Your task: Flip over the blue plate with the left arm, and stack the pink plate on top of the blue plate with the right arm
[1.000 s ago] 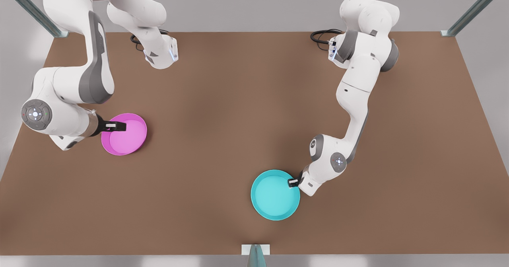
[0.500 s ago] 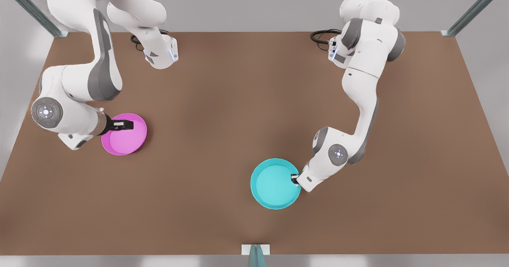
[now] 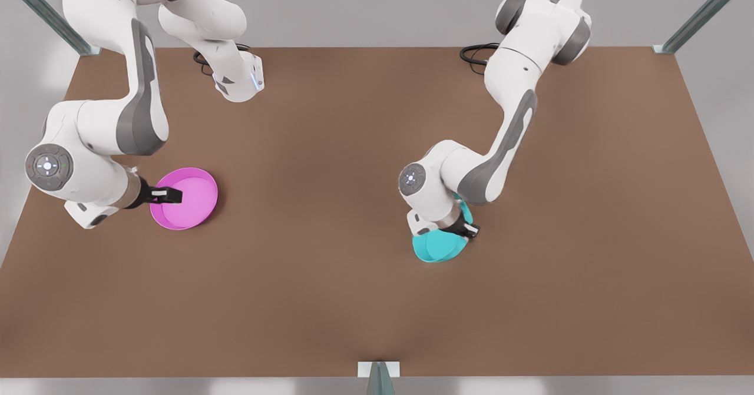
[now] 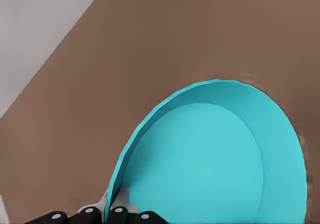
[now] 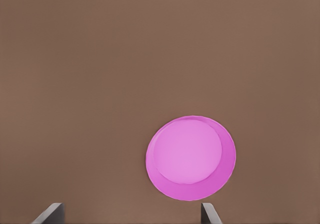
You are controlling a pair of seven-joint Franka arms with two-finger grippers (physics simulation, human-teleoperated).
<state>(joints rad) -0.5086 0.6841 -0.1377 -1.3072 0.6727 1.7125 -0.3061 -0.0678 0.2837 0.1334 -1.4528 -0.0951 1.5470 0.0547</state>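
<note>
Blue plate [image 3: 437,248]: tilted steeply off the worktop [image 3: 330,148], rim pinched between closed fingers of left gripper [image 3: 465,228]. Pink plate [image 3: 189,199]: flat on worktop, well apart; right gripper [image 3: 168,195] above it, fingers spread.

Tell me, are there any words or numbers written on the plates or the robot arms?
No, there are none to read.
The blue plate, clamped by the left gripper, is plain.
The pink plate, under the open right gripper, is plain too.
The arms carry only small coloured dots.
</note>
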